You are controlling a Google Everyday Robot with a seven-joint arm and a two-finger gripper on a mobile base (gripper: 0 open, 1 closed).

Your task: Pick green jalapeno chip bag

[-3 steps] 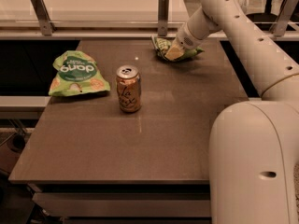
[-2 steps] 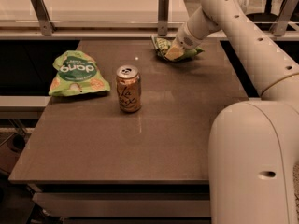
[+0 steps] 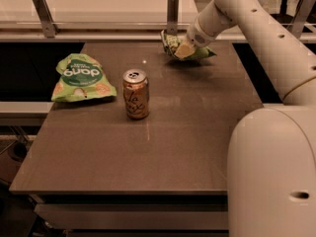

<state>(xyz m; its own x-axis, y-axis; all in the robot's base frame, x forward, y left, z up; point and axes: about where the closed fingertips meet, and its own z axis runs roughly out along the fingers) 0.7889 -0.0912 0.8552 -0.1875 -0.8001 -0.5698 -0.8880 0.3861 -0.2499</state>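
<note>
Green jalapeno chip bag (image 3: 201, 54): location and status? (Operator)

It is at the far right of the table (image 3: 197, 132), by the back edge. The gripper (image 3: 183, 48) is down on it, reaching in from the white arm (image 3: 256, 28). The gripper is clamped. Judged status: approach complete, grasp closed, lift just begun. (Technician)

Surface and surroundings? (Operator)

Flat, dark brown tabletop. A can (image 3: 136, 94) stands upright near centre. A larger "dang" bag (image 3: 81, 78) lies at the left edge, well apart from the target. Metal posts (image 3: 172, 6) and a pale counter stand behind the table. (Technician)
</note>
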